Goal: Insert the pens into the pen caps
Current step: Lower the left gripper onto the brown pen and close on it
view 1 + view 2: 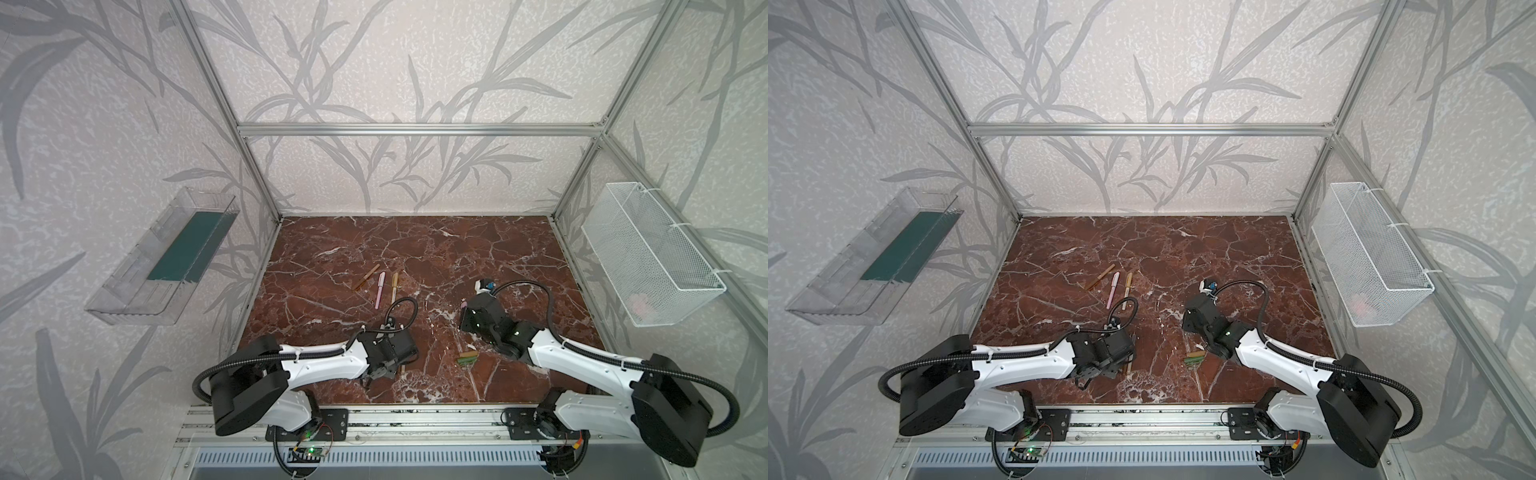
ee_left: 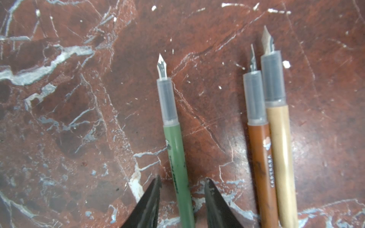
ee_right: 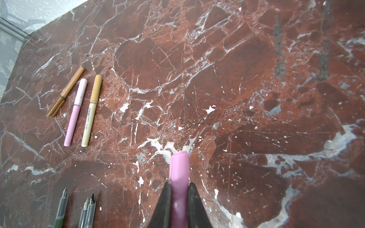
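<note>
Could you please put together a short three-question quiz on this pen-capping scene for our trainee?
1. True or false: the right claw is shut on a pink cap.
2. Which uncapped pen lies between the open jaws of the left claw? A brown pen, B green pen, C tan pen.
3. Fill in: ___ capped pens lie side by side.

Key: 1 true; 2 B; 3 three.
</note>
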Robot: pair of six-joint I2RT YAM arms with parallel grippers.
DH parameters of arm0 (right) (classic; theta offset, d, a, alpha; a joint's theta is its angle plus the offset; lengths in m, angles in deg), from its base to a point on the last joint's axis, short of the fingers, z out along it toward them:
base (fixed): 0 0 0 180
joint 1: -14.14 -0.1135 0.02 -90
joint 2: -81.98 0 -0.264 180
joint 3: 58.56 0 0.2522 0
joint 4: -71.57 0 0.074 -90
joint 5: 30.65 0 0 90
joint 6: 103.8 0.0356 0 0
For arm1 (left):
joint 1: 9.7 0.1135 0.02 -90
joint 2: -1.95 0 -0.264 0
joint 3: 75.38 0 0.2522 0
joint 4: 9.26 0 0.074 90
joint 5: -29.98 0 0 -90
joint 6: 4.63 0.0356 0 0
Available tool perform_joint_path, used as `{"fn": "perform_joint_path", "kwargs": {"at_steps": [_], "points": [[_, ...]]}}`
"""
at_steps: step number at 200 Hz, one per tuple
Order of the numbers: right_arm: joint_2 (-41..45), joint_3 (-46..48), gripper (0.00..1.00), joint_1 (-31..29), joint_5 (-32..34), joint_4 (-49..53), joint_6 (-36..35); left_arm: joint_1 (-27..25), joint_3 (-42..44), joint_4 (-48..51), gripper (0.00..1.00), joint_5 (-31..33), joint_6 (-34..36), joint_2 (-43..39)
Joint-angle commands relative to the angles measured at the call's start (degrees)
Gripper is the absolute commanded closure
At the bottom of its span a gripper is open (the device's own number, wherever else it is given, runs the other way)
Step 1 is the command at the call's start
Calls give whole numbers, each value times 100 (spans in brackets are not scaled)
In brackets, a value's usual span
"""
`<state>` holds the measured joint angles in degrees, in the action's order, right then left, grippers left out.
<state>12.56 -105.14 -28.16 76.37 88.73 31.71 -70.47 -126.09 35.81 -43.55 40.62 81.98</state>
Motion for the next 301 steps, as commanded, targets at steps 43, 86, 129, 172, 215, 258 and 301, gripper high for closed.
{"fn": "perform_joint_path", "kwargs": {"at_steps": [43,86,129,172,215,258,301], "points": [[61,56,97,11,65,98,-25,-57,-274,152,60,-130,113,-712],[43,32,97,12,91,93,-51,-72,-269,-206,66,-378,168,-487],[-78,5,97,12,57,56,-52,-78,-258,-508,67,-651,195,-279],[-93,-5,97,12,37,46,-52,-86,-293,-652,67,-729,213,-143],[-15,10,97,12,63,97,-60,-92,-348,-615,68,-680,204,133],[48,44,97,12,70,124,-57,-93,-409,-629,69,-670,213,342],[113,56,97,11,90,158,-61,-92,-522,-436,70,-485,186,602]]}}
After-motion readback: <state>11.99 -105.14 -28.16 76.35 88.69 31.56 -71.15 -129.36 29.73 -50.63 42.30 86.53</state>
